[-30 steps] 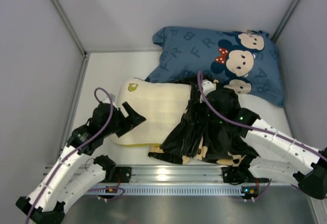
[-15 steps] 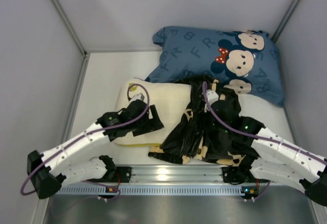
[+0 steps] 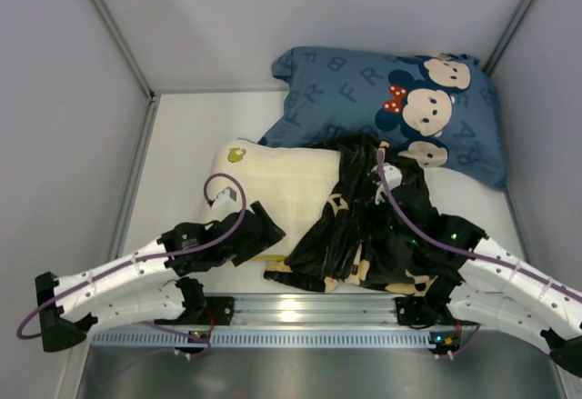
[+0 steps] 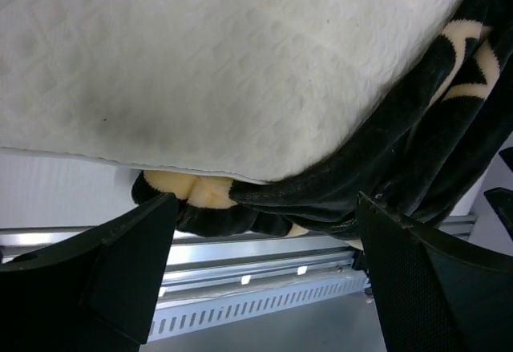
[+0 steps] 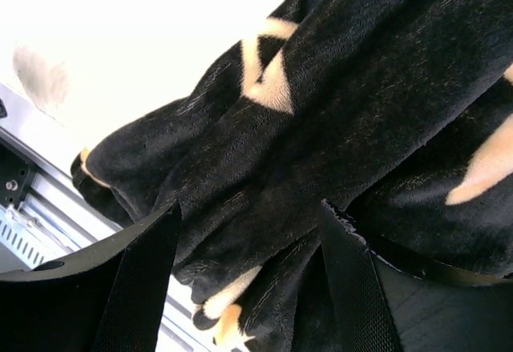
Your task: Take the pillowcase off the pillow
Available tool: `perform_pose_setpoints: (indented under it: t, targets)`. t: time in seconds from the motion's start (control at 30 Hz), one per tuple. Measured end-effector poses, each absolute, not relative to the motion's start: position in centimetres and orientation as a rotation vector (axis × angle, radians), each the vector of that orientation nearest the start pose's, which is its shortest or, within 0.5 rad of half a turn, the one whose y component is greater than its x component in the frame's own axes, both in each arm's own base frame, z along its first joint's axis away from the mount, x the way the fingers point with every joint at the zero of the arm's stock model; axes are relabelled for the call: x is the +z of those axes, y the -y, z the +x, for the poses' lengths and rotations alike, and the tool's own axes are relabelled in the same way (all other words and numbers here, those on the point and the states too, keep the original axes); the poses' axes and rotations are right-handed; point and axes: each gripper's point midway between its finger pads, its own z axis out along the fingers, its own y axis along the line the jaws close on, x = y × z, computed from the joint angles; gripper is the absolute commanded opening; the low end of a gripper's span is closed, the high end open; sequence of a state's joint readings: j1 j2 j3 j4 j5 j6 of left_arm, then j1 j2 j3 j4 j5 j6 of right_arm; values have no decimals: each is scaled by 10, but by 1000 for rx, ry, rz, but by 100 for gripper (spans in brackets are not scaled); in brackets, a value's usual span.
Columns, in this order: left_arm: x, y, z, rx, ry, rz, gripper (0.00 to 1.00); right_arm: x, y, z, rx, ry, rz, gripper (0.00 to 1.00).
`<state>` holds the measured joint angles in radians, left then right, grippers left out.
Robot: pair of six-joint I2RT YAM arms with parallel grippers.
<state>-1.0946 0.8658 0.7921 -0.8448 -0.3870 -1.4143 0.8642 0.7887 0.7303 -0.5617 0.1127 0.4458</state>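
The pillow (image 3: 273, 185) lies near the middle of the white bench (image 3: 182, 135). Its cream quilted half is bare toward 9 o'clock, with a small yellowish patch near its 10 o'clock corner. The pillowcase (image 3: 373, 226) is bunched over the pillow's 3 o'clock end. Its black plush folds with tan petals spill toward 6 o'clock, down to the aluminium rail (image 3: 300, 313) at the bench's near edge. At 12 to 1 o'clock from them rests a blue mouse-printed pillow (image 3: 364, 99), its lower edge touching the black fabric.

The left pincer (image 3: 264, 231) sits low at the pillow's 6 o'clock edge, reaching in from 8 o'clock. In the left wrist view it (image 4: 264, 200) stands wide, with both dark fingers (image 4: 128, 264) well apart and gripping nothing. Ahead of the gap are the quilted upper face of the pillow (image 4: 240, 63) and the rolled rim of the pillowcase (image 4: 385, 151).

The right pincer (image 3: 393, 190) lies over the heap of black fabric, coming from 4 o'clock, and is hard to pick out against it from above. The right wrist view shows it (image 5: 250, 208) parted somewhat less widely. The fingers (image 5: 136, 280) stand either side of a fold of the pillowcase (image 5: 321, 103) without visibly squeezing it.
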Motion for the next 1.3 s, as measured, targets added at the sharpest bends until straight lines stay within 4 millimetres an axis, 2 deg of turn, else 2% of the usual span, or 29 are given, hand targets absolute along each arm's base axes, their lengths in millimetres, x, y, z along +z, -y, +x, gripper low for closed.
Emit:
perform_pose_setpoints:
  t: [0.13, 0.27, 0.43, 0.57, 0.67, 0.8, 0.93, 1.03, 1.07, 1.13, 1.17, 1.27, 1.3]
  targets:
    - [140, 206, 134, -703, -2437, -685, 99, 163, -202, 172, 600, -2245, -414, 66]
    - [123, 229, 136, -721, -2479, -751, 99, 151, -203, 173, 566, -2290, -429, 66]
    - [112, 243, 137, -815, -2459, -941, 99, 158, -202, 172, 586, -2267, -421, 66]
    - [96, 232, 135, -861, -2403, -1108, 99, 172, -201, 168, 636, -2220, -403, 66]
    - [92, 224, 136, -898, -2354, -1180, 99, 179, -200, 166, 667, -2198, -391, 66]
    - [93, 217, 139, -946, -2296, -1221, 99, 179, -202, 164, 678, -2204, -391, 66]
    - [84, 207, 141, -947, -2251, -1245, 96, 174, -206, 160, 689, -2228, -412, 66]
    - [78, 197, 144, -934, -2211, -1253, 84, 171, -211, 155, 702, -2242, -436, 65]
    - [78, 195, 145, -935, -2195, -1255, 69, 169, -213, 153, 707, -2249, -443, 65]
    - [81, 192, 149, -948, -2157, -1265, 51, 165, -218, 148, 712, -2269, -466, 65]
    - [82, 191, 150, -953, -2142, -1268, 35, 162, -220, 146, 713, -2279, -476, 65]
    - [88, 188, 155, -971, -2099, -1273, 15, 154, -229, 136, 722, -2313, -513, 65]
    - [90, 187, 156, -980, -2085, -1277, 1, 153, -233, 131, 730, -2320, -531, 65]
